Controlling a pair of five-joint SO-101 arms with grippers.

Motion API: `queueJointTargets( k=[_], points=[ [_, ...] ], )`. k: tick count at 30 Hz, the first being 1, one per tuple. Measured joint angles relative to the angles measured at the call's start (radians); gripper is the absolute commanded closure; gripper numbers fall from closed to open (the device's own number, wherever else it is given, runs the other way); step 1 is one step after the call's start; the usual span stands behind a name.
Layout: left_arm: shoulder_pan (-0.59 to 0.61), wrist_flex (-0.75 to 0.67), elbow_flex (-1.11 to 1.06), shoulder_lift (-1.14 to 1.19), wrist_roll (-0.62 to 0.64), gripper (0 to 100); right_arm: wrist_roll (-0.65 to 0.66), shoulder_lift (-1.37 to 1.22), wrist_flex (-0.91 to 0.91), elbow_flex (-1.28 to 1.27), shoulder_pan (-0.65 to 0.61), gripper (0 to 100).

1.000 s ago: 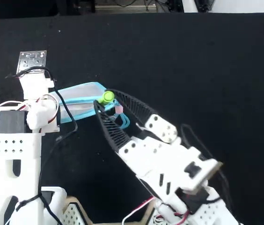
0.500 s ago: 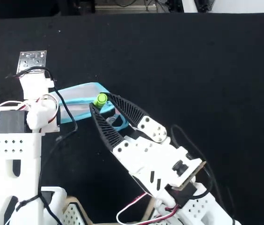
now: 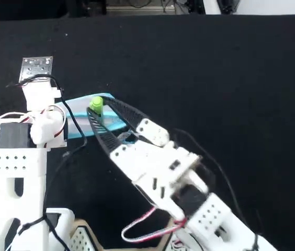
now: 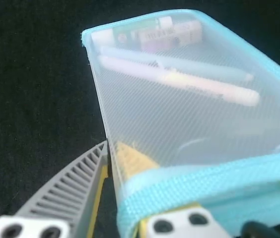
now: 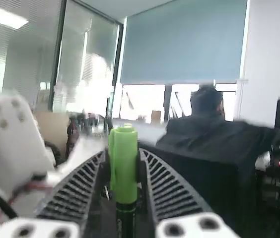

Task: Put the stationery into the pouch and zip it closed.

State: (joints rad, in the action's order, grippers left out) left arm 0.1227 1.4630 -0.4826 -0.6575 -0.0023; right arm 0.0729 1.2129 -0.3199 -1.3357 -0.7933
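Right pincer clamps a green marker, pouch just below its tips. Left pincer pinches the pouch edge. Pens lie inside; marker insertion and, apparently, zipping remain.

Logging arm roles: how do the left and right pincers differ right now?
The left pincer is shut on the edge of the pouch; the right pincer is shut on the green marker. The left pincer's pouch already contains pens; the right pincer's marker is outside it, poking beyond the pincer. Both grip task items.
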Motion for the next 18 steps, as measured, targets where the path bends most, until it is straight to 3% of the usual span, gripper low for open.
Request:
queueJointTargets(
  k=[11,14,18],
  points=[
    [0.000,0.000,0.000,0.000,0.000,97,-0.002,-0.017,-0.069,-0.129,0.044,98.6],
    [0.000,0.000,0.000,0.000,0.000,97,-0.002,0.049,0.058,-0.137,0.043,96.1],
    [0.000,0.000,0.000,0.000,0.000,97,0.000,0.120,0.402,-0.052,-0.002,81.8]
  ],
)
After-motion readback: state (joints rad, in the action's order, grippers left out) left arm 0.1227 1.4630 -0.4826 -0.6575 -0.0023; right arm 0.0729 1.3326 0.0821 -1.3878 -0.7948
